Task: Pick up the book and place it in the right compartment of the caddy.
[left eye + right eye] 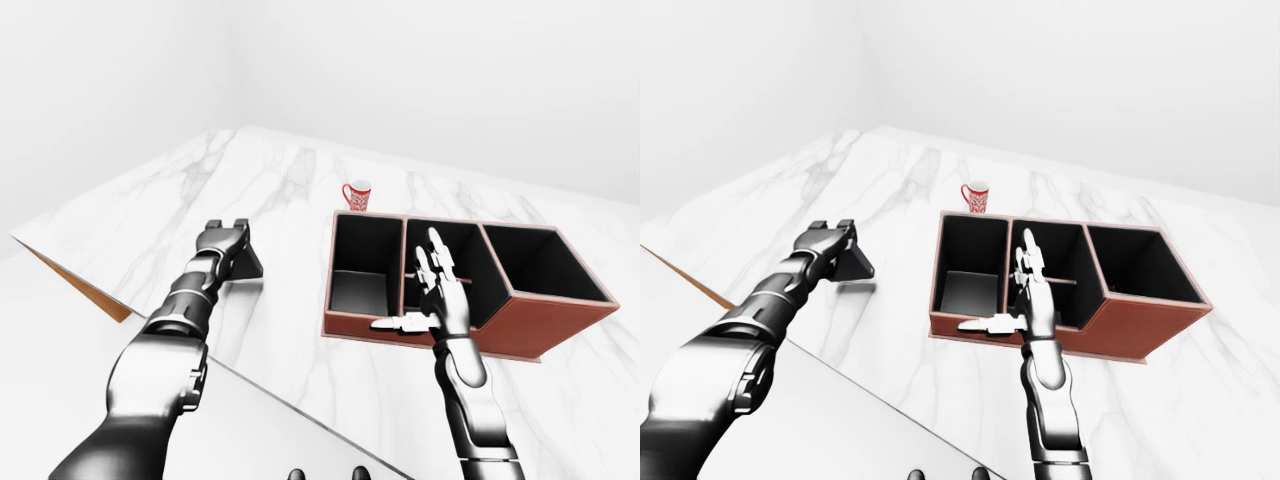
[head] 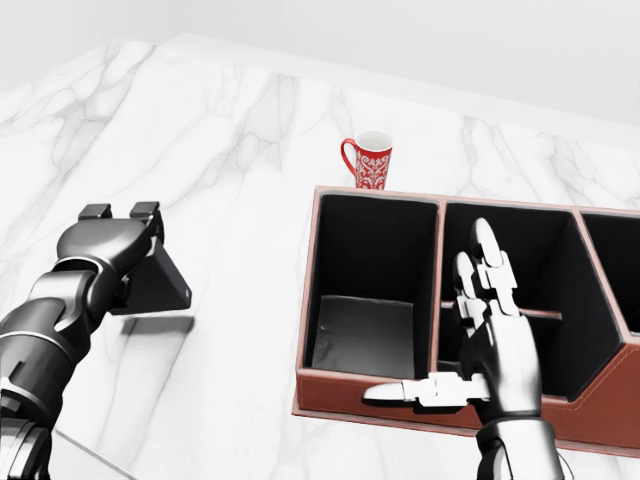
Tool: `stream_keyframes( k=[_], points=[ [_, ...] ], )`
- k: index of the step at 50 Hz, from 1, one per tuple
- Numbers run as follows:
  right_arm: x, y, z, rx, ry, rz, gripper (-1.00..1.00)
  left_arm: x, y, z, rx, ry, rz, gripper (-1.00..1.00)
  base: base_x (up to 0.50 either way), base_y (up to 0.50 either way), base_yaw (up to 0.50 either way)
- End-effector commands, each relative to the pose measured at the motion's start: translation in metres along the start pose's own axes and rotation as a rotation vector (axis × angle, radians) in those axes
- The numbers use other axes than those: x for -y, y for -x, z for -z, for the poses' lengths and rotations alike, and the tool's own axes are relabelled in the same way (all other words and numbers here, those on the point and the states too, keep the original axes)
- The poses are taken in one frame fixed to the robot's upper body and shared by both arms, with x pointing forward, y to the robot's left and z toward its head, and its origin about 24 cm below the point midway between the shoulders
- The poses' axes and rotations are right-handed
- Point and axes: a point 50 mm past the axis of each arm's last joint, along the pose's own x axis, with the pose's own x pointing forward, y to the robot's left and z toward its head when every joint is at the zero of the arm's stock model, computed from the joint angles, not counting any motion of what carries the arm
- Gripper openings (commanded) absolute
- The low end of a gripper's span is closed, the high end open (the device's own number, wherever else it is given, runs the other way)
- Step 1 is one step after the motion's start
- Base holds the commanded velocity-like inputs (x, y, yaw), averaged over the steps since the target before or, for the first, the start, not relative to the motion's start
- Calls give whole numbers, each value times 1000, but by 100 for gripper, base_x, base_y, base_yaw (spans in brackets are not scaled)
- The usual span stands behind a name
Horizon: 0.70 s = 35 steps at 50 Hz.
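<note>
Dark book [image 2: 160, 283] tilted off the marble; brown three-compartment caddy [image 2: 430, 400] well apart, rightward.

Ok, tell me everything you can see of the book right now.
The book is a thin, plain dark slab, no cover markings visible. It is tilted up off the marble counter, casting a shadow beneath, held by the left robot hand, whose fingers close over its upper edge. It is left of the caddy in the head view, apart from it.

Red-patterned mug [image 2: 368, 160], brown caddy [image 2: 430, 408]
</note>
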Motion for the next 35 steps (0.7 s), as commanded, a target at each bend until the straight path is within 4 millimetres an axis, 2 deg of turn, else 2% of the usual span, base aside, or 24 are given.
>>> stream_keyframes(
  k=[1,11,14,16,28,35],
  points=[
    [0,-1,-4,10,0,2,100,-49,-2,-3,14,-16,-224,-100,0,0,0],
    [0,-1,-4,10,1,1,100,-62,-2,-7,27,-24,-277,-100,0,0,0],
    [0,-1,-4,10,0,1,100,-59,-2,-10,35,-24,-285,-100,0,0,0],
    [0,-1,4,-13,1,0,100,-57,-2,-12,41,-24,-283,-100,0,0,0],
    [0,0,3,-9,3,1,100,-54,-1,-22,76,-46,-312,-100,0,0,0],
    [0,1,3,-10,9,2,100,-80,3,-26,103,9,-364,-100,0,0,0]
  ],
)
